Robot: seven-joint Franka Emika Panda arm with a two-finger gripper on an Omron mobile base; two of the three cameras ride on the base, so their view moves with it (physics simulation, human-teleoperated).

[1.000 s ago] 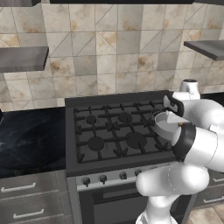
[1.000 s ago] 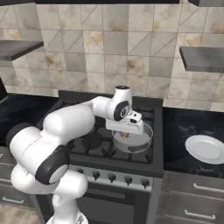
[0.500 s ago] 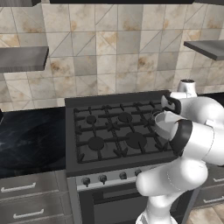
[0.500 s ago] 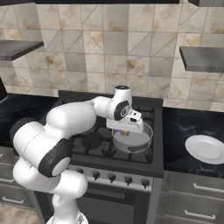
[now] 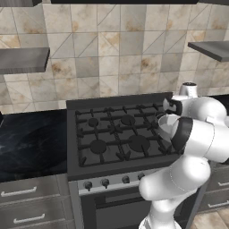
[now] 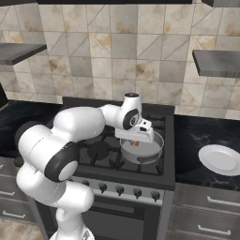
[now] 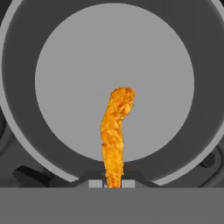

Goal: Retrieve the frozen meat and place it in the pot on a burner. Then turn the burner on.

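Note:
The pot (image 6: 158,142) is a wide, shallow grey pan on the stove's front right burner; in the hand view its pale floor (image 7: 70,74) spreads below the hand. My gripper (image 6: 136,138) hangs just above the pot, shut on the frozen meat (image 6: 134,144). The meat (image 7: 115,131) is a slim orange-yellow chunk that rises from between my fingertips (image 7: 113,183) over the middle of the pot's floor. In the left base view my own arm covers most of the pot (image 5: 163,122).
The black gas stove (image 5: 112,134) has a row of knobs (image 6: 119,190) along its front. A white plate (image 6: 219,159) lies on the dark counter to the right. Grey shelves (image 6: 218,63) hang on the tiled wall at both sides.
The arm's elbow has shifted slightly. The hand has stayed over the pot with the meat still in its grip.

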